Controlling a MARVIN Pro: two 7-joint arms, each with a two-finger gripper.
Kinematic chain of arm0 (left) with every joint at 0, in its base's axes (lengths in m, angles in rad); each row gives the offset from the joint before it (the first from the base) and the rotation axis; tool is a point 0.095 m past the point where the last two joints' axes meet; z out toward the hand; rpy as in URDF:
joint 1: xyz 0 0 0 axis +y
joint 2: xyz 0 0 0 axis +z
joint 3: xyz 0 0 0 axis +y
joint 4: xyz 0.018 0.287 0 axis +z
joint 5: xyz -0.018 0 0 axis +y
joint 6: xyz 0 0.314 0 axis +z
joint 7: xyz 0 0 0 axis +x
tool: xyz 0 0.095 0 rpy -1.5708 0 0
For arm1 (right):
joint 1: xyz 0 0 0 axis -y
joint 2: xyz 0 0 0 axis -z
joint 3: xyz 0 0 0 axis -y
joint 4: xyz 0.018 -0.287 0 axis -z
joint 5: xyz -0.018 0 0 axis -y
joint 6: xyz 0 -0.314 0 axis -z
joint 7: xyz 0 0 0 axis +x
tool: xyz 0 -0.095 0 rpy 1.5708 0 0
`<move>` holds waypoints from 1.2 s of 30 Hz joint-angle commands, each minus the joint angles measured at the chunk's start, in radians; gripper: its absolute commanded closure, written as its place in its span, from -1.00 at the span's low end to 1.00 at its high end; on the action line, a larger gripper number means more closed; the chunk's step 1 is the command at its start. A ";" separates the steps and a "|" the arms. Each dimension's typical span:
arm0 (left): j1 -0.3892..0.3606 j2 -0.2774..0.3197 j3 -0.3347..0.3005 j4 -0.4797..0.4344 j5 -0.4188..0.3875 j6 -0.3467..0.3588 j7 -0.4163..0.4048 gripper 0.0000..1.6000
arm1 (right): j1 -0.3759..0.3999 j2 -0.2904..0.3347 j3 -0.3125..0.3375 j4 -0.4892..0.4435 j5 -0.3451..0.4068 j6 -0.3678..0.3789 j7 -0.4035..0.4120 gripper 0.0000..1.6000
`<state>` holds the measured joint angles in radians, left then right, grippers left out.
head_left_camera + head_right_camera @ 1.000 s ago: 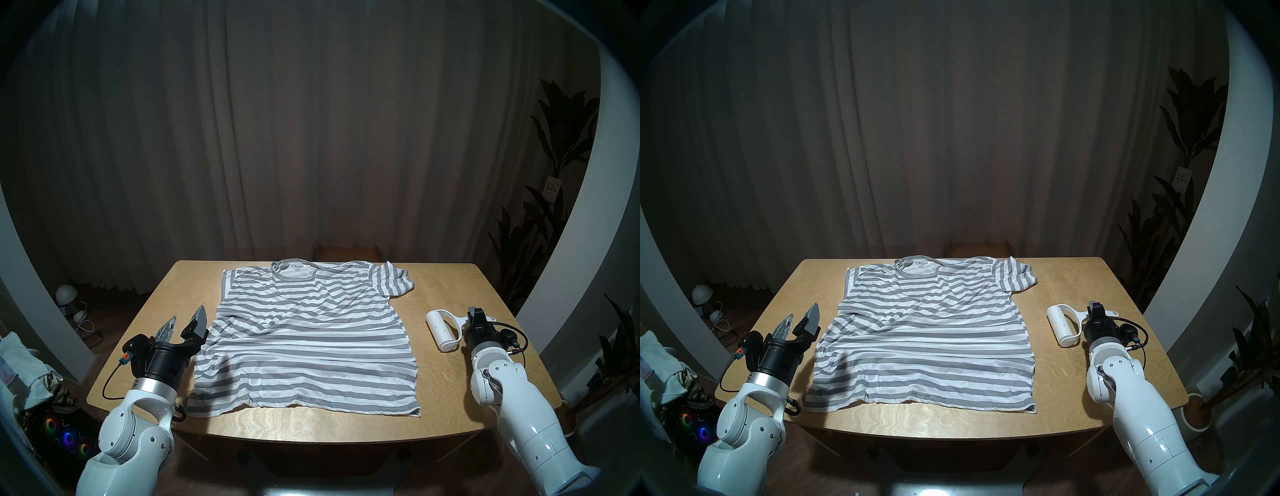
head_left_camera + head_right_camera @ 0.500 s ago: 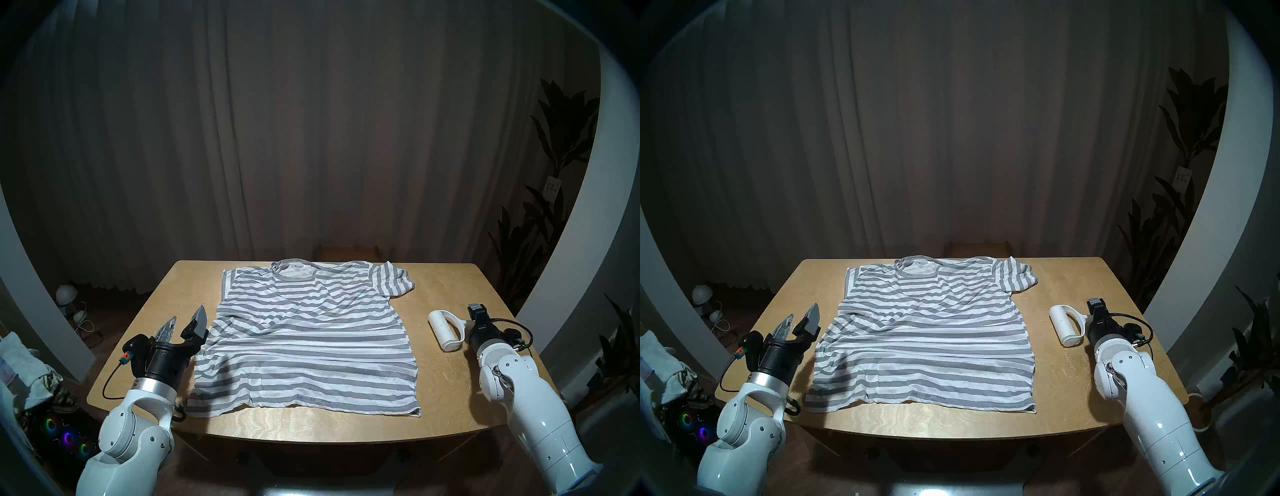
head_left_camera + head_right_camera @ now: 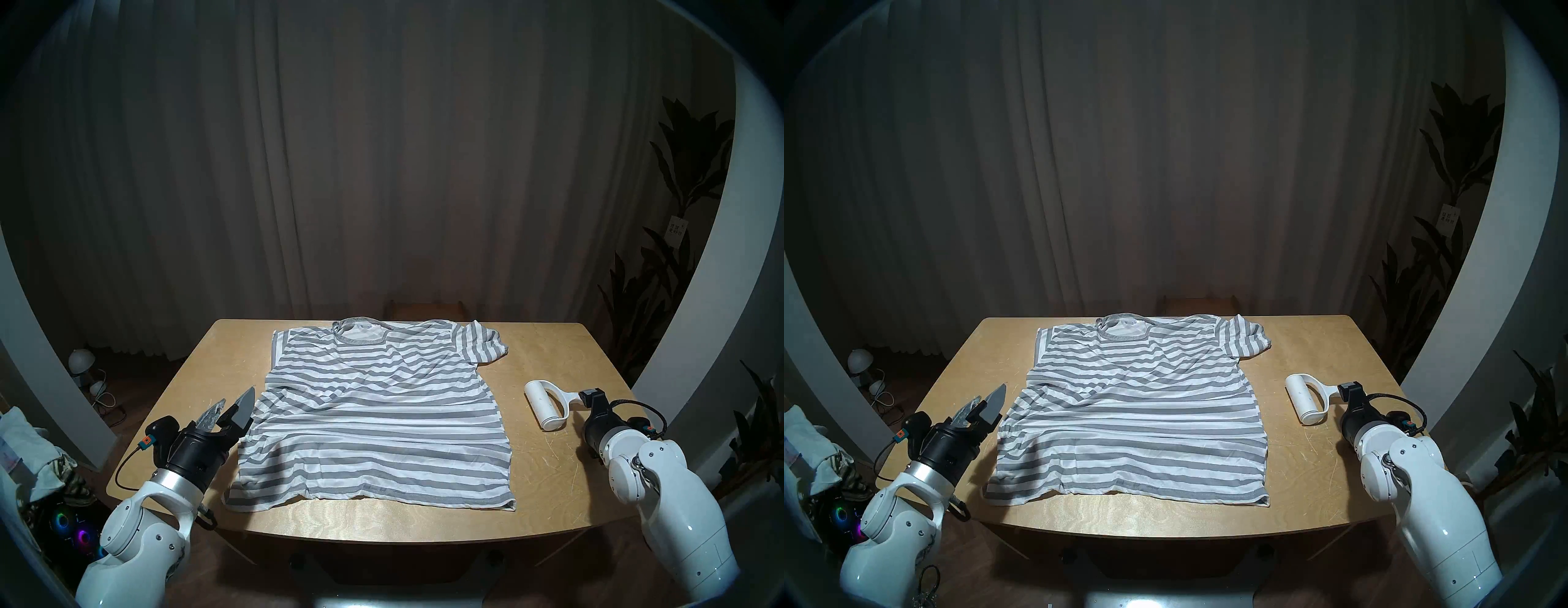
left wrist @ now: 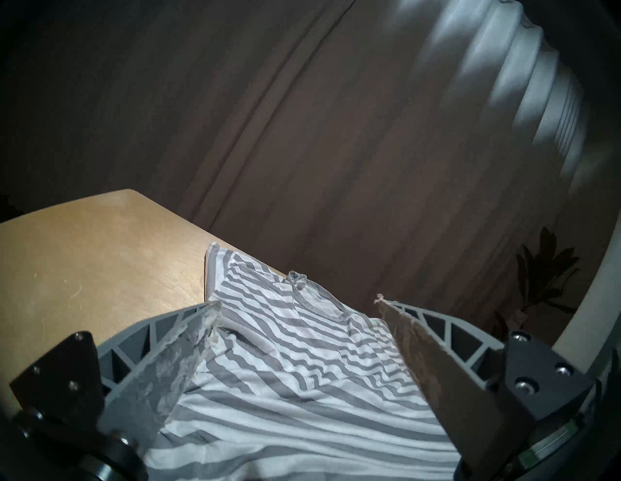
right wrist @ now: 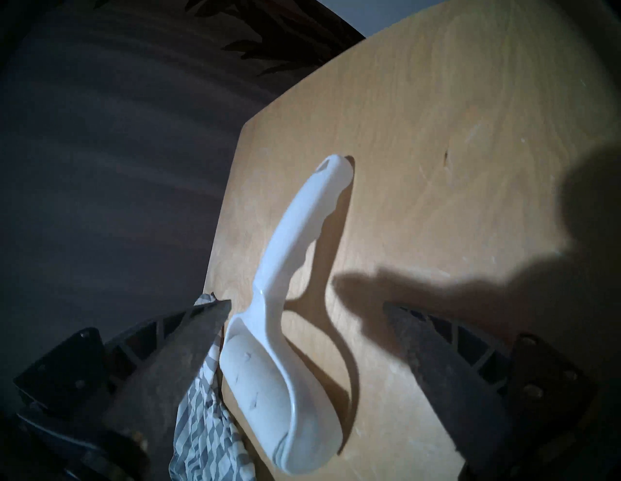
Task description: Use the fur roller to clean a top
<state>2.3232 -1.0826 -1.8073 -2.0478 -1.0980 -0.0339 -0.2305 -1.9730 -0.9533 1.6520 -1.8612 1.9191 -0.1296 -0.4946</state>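
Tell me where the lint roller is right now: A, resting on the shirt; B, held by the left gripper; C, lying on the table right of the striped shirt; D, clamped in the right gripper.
C: the lint roller lies on the bare table, apart from the striped shirt, with the right gripper open above it.

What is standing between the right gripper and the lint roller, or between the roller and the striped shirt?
Nothing visible. The right gripper is open over the fur roller, which lies free on the table. Only bare wood separates the roller from the top.
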 commanded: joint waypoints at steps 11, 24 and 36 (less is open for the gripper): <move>0.160 0.163 -0.081 0.079 -0.138 0.185 -0.282 -1.00 | -0.174 0.039 0.058 -0.228 0.158 0.160 -0.066 -1.00; 0.112 0.287 -0.079 0.212 -0.182 0.244 -0.498 -1.00 | -0.213 0.090 0.109 -0.210 0.236 0.340 -0.033 -1.00; 0.018 0.378 -0.003 0.334 -0.213 0.303 -0.687 -1.00 | -0.146 0.126 0.078 -0.111 0.279 0.501 0.026 -1.00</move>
<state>2.4003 -0.7778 -1.8379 -1.7492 -1.2973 0.2459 -0.8229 -2.1616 -0.8593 1.7447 -1.9923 2.1808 0.2954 -0.5094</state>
